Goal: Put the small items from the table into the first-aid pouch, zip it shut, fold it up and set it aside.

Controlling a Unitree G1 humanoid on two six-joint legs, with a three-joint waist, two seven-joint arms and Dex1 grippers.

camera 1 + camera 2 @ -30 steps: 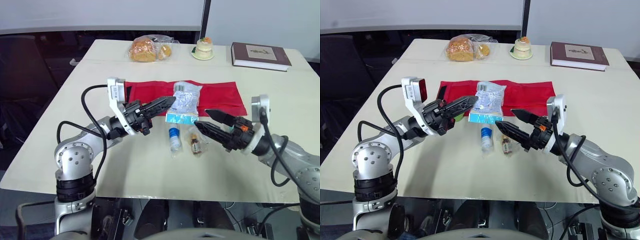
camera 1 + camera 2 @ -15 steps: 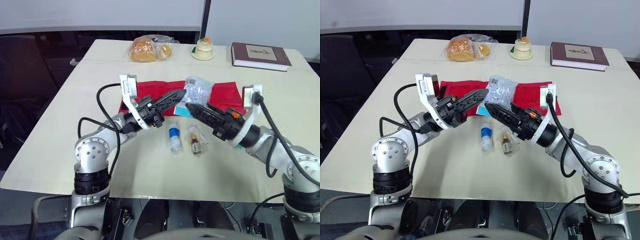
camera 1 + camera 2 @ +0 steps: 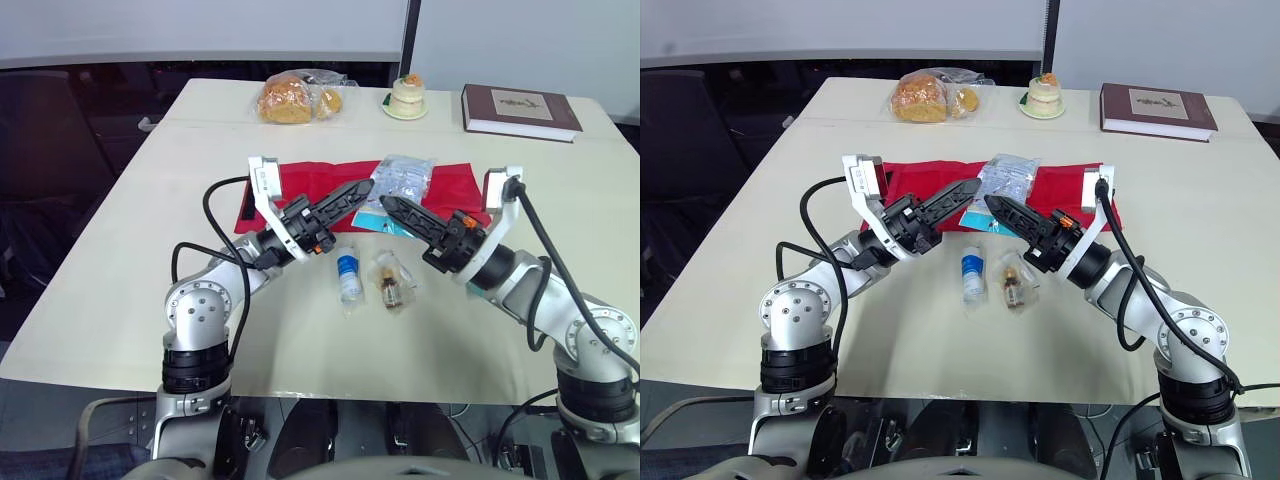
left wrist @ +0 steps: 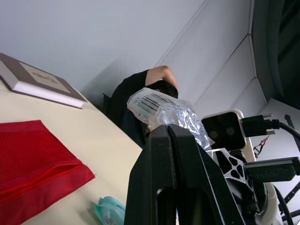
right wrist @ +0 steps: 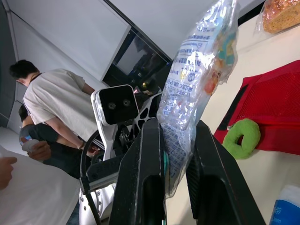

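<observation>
The clear packet (image 3: pixel 403 178) is held in the air well above the first-aid pouch (image 3: pixel 305 178). The pouch lies flat on the desk (image 3: pixel 150 250), red and unfolded. The left gripper (image 3: pixel 362 188) has its fingers pressed together on the packet's left edge. The right gripper (image 3: pixel 388 204) has one finger on each face of the packet, pinching it. Both grippers therefore hold the same item.

Step in hand: loading, judged to be a transfer of the packet between grippers. The bottle (image 3: pixel 347 275) and the bagged vial (image 3: pixel 392 285) lie on the desk in front of the pouch, not yet packed.

Next move: one gripper should release before either arm moves, otherwise the film may tear. The freed gripper should then hold the pouch mouth open for insertion.
</observation>
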